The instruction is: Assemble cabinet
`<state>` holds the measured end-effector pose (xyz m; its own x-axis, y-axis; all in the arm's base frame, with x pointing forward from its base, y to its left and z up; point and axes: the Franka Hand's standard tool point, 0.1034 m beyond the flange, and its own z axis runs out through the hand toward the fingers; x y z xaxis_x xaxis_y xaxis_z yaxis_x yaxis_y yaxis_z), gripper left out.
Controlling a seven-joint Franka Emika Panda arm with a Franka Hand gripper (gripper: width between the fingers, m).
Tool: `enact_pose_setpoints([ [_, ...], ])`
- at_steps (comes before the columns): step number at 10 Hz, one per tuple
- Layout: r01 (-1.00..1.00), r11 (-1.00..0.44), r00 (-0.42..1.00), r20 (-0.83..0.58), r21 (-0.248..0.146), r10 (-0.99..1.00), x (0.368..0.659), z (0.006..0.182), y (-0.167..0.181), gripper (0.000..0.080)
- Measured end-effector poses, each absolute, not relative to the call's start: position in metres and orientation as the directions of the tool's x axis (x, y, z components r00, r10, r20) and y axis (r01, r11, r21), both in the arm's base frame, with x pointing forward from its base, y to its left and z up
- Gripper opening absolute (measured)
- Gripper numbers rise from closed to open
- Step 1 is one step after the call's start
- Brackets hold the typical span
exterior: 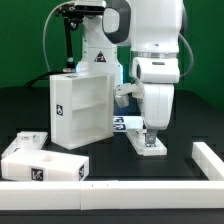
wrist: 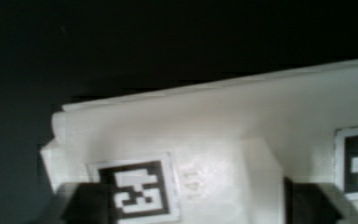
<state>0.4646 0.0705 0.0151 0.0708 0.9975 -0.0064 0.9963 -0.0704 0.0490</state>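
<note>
While flat white tagged plastic blocks (exterior: 40,160) lie near-left, the big white shelved plastic box (exterior: 80,110) stands ctr-left. To its right, the gripper (exterior: 150,137) straddles the raised handle of a small white tagged panel (exterior: 150,146), w/ fingers (wrist: 82,205) either side. Can't tell if clamped.

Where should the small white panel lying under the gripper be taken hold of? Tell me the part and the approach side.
Probably by the raised handle in its middle, coming straight down from above: the small white panel lies flat on the table, the handle sticks up, and the gripper hangs right over it.
</note>
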Motion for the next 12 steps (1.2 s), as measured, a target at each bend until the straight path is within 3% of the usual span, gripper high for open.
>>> enact_pose_setpoints([
  [1,0.996,-0.07,0.071,-0.006,0.049,0.997,0.464,0.015,0.071,0.04],
  [2,0.996,-0.07,0.071,-0.006,0.048,0.997,0.464,0.015,0.071,0.0217],
  [3,0.996,-0.072,0.073,-0.006,0.048,0.997,0.464,0.015,0.071,0.0088],
  [8,0.981,-0.19,0.189,0.029,0.043,0.981,0.437,0.029,0.139,0.0063],
  [12,0.981,-0.193,0.192,0.044,0.027,0.98,0.422,0.017,0.147,0.0064],
])
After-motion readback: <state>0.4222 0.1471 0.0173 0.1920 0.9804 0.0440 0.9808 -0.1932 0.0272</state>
